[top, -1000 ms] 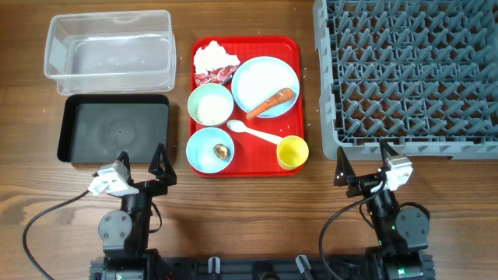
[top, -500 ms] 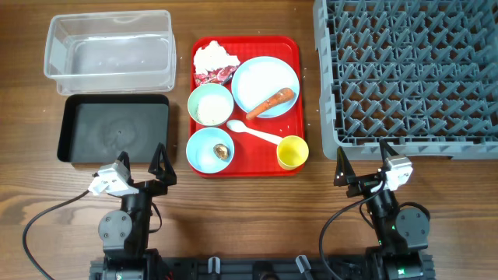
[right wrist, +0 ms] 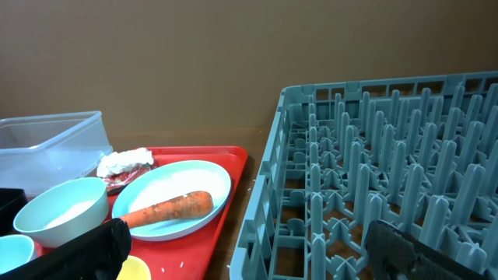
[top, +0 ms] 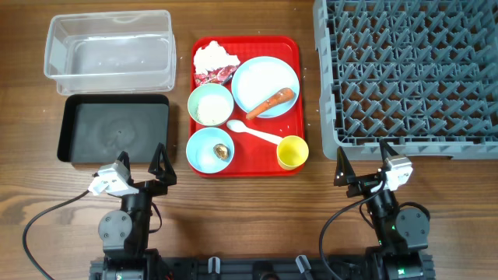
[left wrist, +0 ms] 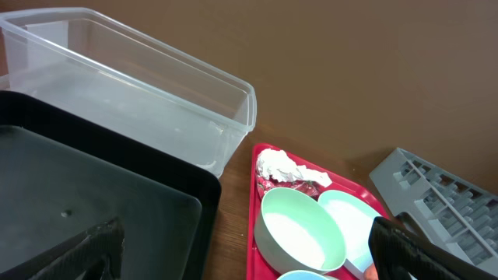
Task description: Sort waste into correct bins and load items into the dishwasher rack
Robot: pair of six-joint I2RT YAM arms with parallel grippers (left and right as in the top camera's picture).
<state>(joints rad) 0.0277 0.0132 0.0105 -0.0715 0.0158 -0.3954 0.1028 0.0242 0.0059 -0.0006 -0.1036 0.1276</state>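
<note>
From above, everything we must sort sits on the red tray (top: 245, 40) in the middle of the table (top: 257, 210). The tissue (top: 214, 56) and the wrapper (top: 219, 75) lie touching at its far left corner. Both look feather-light and soft, so we would pinch each at a raised fold. The carrot (top: 274, 100) lies on the plate (top: 257, 78). It looks stiff, round and likely to roll, so it is best taken across its middle. The rice (top: 210, 109) fills the green bowl (top: 190, 101), and the morsel (top: 222, 151) rests in the blue bowl (top: 198, 155). Loose grains cannot be pinched, so we judge the green bowl must be gripped by its rim and tipped. The spoon (top: 255, 134) is thin and lies low; the cup (top: 292, 152) looks light and smooth. The tub (top: 54, 47) and black tray (top: 117, 128) stand on the left, the rack (top: 405, 70) on the right. The left claw (top: 140, 159) and right claw (top: 362, 159) sit folded back at the near edge, apart from the red tray.

Through the left wrist, the fingers (left wrist: 85, 253) stand spread wide with nothing between them, aimed over the black tray toward the green bowl.

Through the right wrist, that claw also gapes, released, facing the carrot and the rack's near corner.
</note>
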